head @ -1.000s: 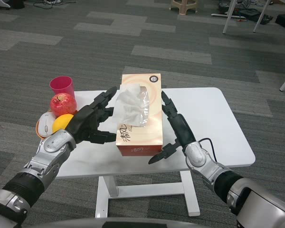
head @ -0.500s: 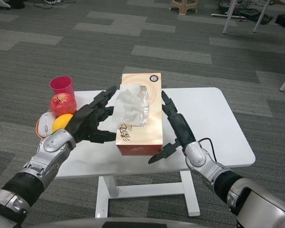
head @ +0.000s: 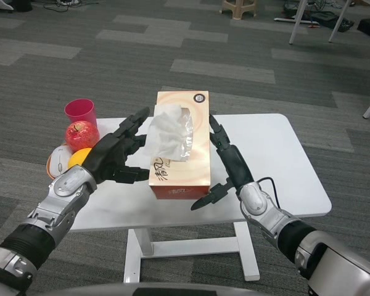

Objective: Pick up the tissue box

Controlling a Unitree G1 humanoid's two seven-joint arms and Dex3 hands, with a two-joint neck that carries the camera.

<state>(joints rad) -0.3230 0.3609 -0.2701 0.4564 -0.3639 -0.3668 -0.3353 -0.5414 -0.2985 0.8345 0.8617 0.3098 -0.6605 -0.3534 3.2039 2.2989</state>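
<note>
Your left hand (head: pixel 114 157) pressed flat against the left side of the tissue box (head: pixel 180 145), fingers stretched out along it. Your right hand (head: pixel 225 165) lay against the box's right side, fingers extended and thumb reaching under the near corner. Between the two you had the box squeezed; whether it had cleared the table (head: pixel 277 154) you could not tell. The box sat over the table's middle, a tissue (head: pixel 169 132) puffing from its top. Left of the box, past your left hand, stood a pink cup (head: pixel 81 113), an apple (head: pixel 81 134), an orange (head: pixel 80 158) and a white mouse (head: pixel 60 160).
</note>
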